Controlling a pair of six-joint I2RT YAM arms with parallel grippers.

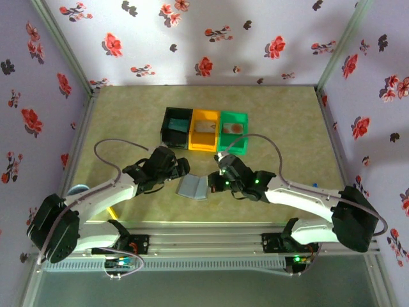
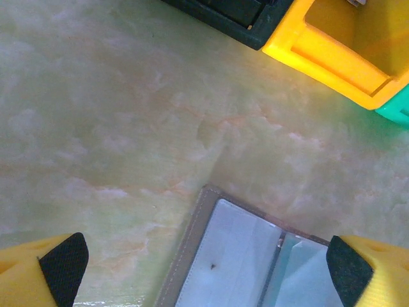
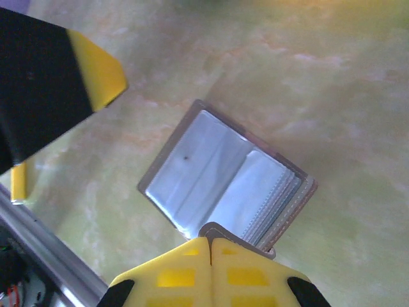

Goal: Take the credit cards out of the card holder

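Note:
The grey card holder (image 1: 193, 187) is held open above the table between my two grippers, its clear sleeves (image 3: 211, 173) showing no card. My right gripper (image 3: 209, 242) is shut on the small tab (image 3: 238, 235) at the holder's near edge. My left gripper (image 2: 206, 268) hovers open just over the holder's left panel (image 2: 230, 256), with one black pad (image 2: 64, 268) on each side and nothing between them. A pale credit card with an orange-red round mark (image 1: 235, 128) lies in the green bin (image 1: 234, 145). A pale beige credit card (image 1: 204, 128) lies in the orange bin (image 1: 204, 146).
Three bins stand in a row behind the holder: black (image 1: 167, 128), orange and green. The black bin's (image 2: 223, 16) and orange bin's (image 2: 332, 57) corners sit close ahead of the left gripper. Flowered walls enclose the table, and a metal rail (image 1: 204, 230) runs along its near edge.

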